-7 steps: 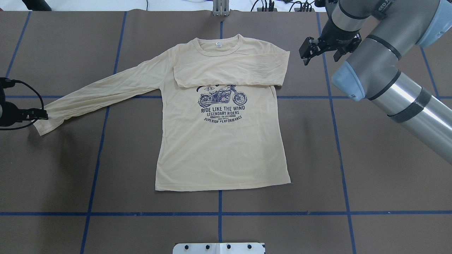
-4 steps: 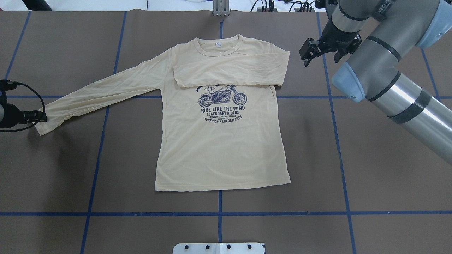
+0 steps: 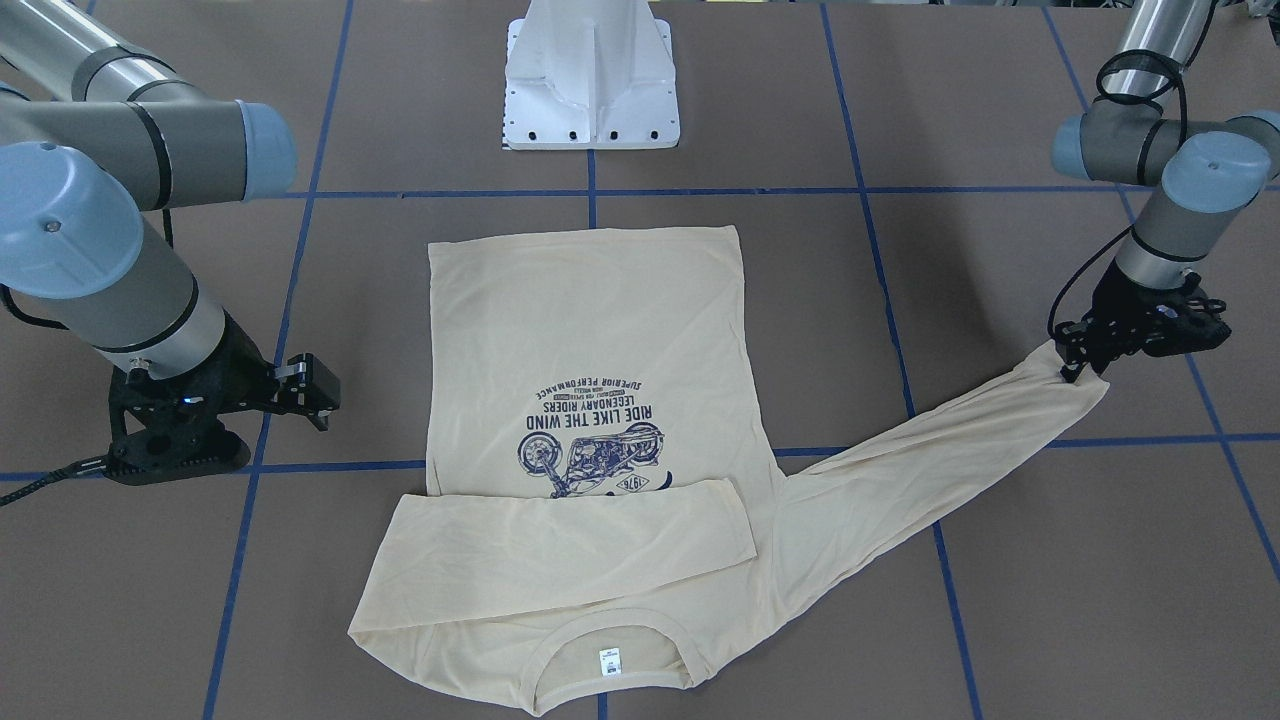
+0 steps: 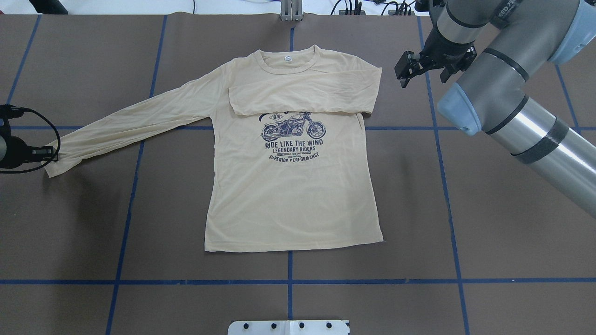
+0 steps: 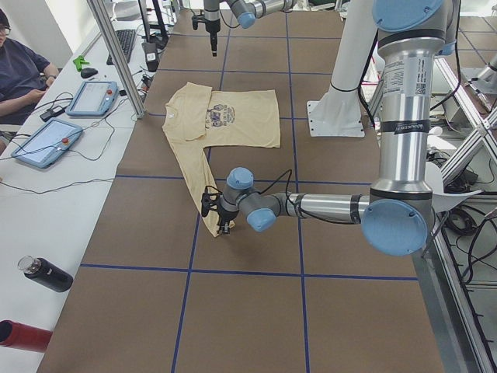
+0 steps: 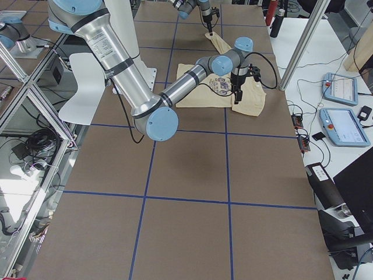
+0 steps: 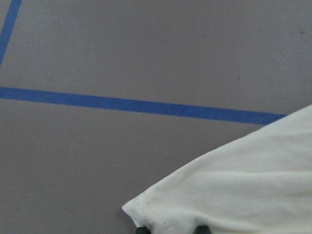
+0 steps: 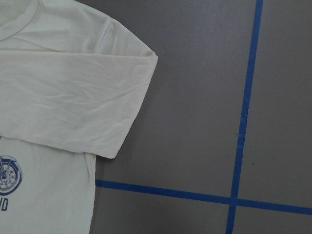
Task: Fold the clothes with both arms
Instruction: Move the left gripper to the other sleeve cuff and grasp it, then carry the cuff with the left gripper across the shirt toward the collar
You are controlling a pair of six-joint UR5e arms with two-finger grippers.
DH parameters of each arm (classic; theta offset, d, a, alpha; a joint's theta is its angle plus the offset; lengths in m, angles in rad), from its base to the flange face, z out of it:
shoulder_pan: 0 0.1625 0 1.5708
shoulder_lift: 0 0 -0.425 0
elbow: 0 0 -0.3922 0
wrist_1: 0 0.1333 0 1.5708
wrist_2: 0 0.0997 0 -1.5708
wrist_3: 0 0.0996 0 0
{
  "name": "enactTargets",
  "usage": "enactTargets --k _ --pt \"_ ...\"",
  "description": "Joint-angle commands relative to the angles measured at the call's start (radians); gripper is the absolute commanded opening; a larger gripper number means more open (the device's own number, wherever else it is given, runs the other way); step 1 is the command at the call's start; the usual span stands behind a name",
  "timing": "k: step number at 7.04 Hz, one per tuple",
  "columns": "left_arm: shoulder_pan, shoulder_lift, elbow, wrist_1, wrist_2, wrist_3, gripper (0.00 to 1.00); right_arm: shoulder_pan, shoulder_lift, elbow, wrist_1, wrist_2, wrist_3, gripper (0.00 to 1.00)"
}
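We see the T-shirt (image 4: 288, 186) flat on the brown surface (image 4: 489, 232), print side up. Its collar is at the edge away from the robot & its hem is twd the white base (image 3: 590, 90). The navy motorcycle print (image 4: 292, 135) reads "RIDE LIKE THE WIND", w/ smaller lines under it. A small white neck label (image 4: 288, 59) shows inside the collar.

The sleeve on the right arm's side, the folded sleeve (image 4: 302, 95), lies across the chest. It covers the top of the print & its end is near the opposite armpit. The other sleeve (image 4: 135, 118) stretches out at a slant twd the left arm's side. It is flat on the surface & crosses the blue tape lines (image 4: 288, 281).

The left pincer (image 3: 1078, 370) sits low at that sleeve's cuff (image 7: 161, 214), touching it. In the left wrist view two fingertips (image 7: 141, 228) peek in at the bottom edge. They stand apart from each other, w/ the cuff's hem lying across them. So we read this pincer as closing on the cloth.

The right pincer (image 4: 403, 72) is just beside the shirt's shoulder, by the fold of the folded sleeve & apart from the cloth. Its jaws are spread & it grasps nothing. The right wrist view looks down on that folded corner, a bit of the print & bare surface w/ tape.

In the exterior left view a person (image 5: 19, 74) sits at a side bench w/ two tablets (image 5: 46, 140), well apart from the shirt.
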Motion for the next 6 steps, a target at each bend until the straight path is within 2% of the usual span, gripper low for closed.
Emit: enactTargets --k 1,3,4,5,6 --pt "-0.002 -0.002 -0.046 0.014 -0.012 0.0 0.0 0.003 -0.004 -0.001 0.0 -0.001 0.0 0.99" --pt "-0.002 -0.007 -0.179 0.173 -0.025 -0.003 0.0 0.004 -0.028 -0.001 0.005 0.003 -0.002 0.99" --pt "-0.003 -0.014 -0.246 0.19 -0.121 -0.008 0.0 0.023 -0.039 0.002 0.005 0.006 -0.023 0.99" --pt "-0.046 -0.076 -0.287 0.254 -0.21 -0.011 0.0 0.047 -0.075 0.012 0.005 0.006 -0.084 0.99" --pt "-0.102 -0.234 -0.292 0.411 -0.282 -0.011 0.0 0.072 -0.108 0.017 0.005 0.007 -0.134 0.99"
